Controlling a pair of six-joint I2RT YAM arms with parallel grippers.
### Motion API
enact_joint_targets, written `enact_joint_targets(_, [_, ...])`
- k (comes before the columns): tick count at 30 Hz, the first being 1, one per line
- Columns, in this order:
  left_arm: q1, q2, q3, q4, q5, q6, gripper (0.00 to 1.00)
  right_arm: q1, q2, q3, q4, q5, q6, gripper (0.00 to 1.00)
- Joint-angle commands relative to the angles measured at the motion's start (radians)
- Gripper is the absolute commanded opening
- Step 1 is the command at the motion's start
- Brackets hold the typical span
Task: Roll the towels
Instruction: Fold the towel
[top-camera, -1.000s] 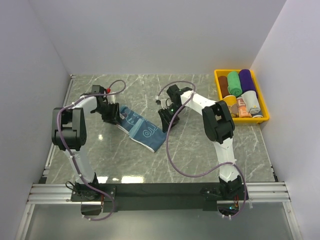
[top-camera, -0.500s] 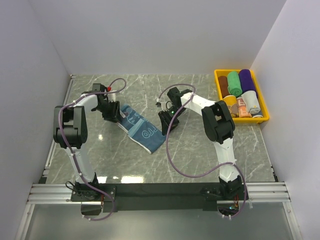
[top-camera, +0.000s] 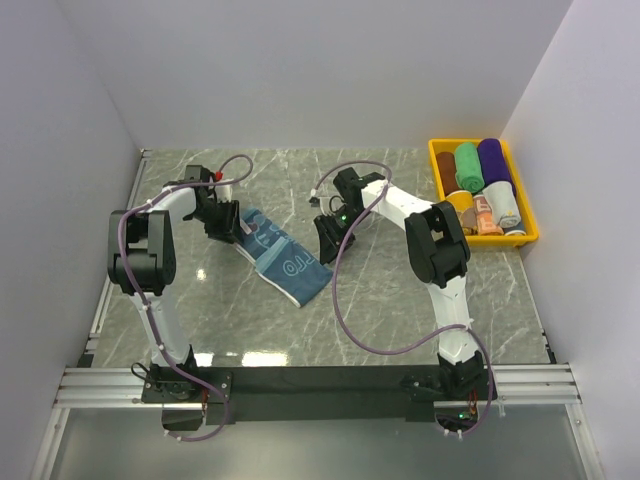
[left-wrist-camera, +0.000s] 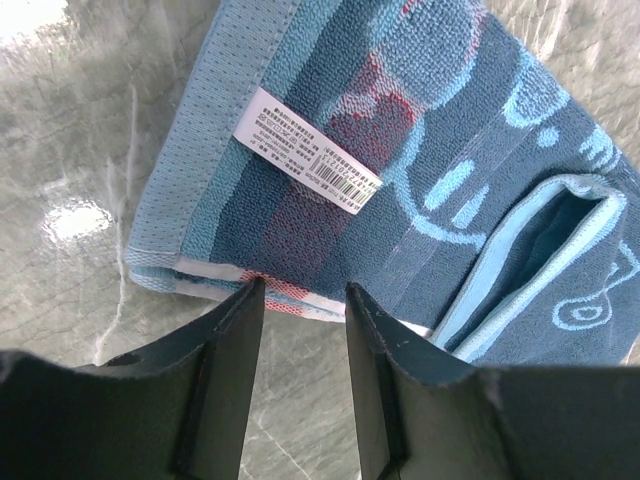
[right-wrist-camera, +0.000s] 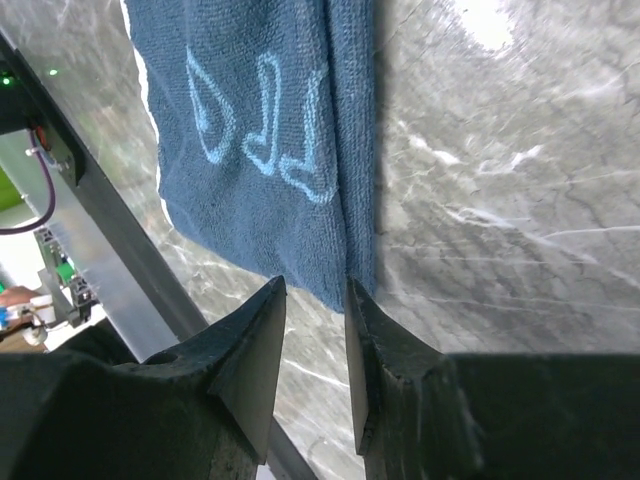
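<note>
Find the blue printed towel (top-camera: 281, 256) lying folded and aslant in the middle of the desk (top-camera: 400, 300). Note the left pincer (left-wrist-camera: 300, 290) parted at the labelled end and the right pincer (right-wrist-camera: 315, 285) parted at the opposite corner, neither clamped on cloth. Beware closing too high and catching only the top layer, undoing the fold. Beware also uneven pulls from the two ends, likely to skew the roll.

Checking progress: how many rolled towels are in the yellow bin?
6 visible: brown roll, green roll, purple roll across the far half of the yellow bin; orange roll, patterned peach roll, white roll across its near half. More may hide underneath.
</note>
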Motion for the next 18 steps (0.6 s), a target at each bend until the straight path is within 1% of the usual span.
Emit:
enact_joint_targets(1, [0.003, 0.032, 0.026, 0.014, -0.031, 0.016, 0.45, 0.012, -0.009, 0.015, -0.032, -0.029, -0.016, 0.37])
enact_joint_targets(14, [0.003, 0.038, 0.027, 0.018, -0.033, 0.016, 0.45, 0.027, 0.004, -0.048, -0.012, -0.019, -0.022, 0.36])
enact_joint_targets(17, [0.003, 0.041, 0.027, 0.020, -0.033, 0.015, 0.45, 0.028, 0.008, -0.051, -0.012, -0.017, -0.022, 0.29])
enact_joint_targets(18, [0.003, 0.041, 0.027, 0.021, -0.033, 0.015, 0.44, 0.028, 0.005, -0.054, -0.012, -0.014, -0.023, 0.22])
